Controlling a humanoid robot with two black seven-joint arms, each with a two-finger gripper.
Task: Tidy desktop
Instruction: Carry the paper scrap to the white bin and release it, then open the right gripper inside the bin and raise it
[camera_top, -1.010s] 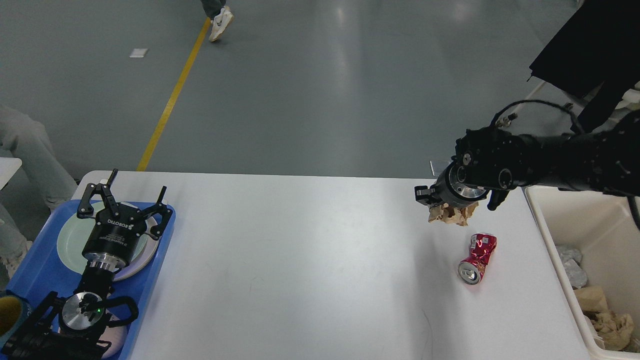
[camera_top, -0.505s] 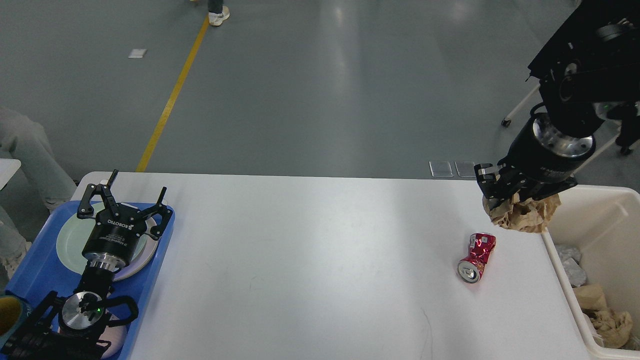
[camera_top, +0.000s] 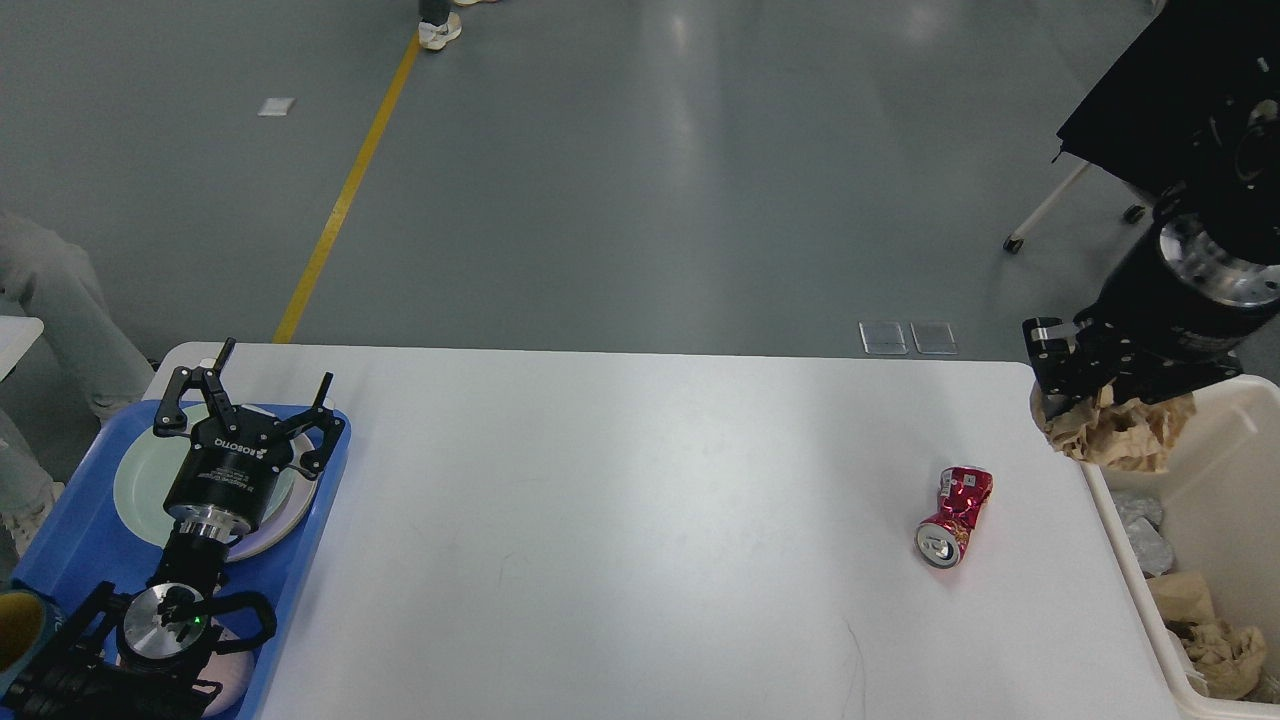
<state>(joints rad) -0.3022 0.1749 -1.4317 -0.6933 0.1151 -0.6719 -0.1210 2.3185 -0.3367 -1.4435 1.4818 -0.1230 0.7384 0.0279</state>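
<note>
One crumpled brown paper wad (camera_top: 1118, 436), clenched in the right gripper (camera_top: 1105, 395) jaws, has travelled rightward and now hangs over the cream plastic bin's (camera_top: 1236, 395) rim; a crushed red can (camera_top: 953, 502) remains on the white table (camera_top: 620, 520); left gripper (camera_top: 245, 400) jaws released.

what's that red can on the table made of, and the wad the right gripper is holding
The red can looks like thin aluminium: glossy, dented, with a silvery end. The wad in the right gripper looks like matte brown paper, judging by its sharp crumples.
</note>
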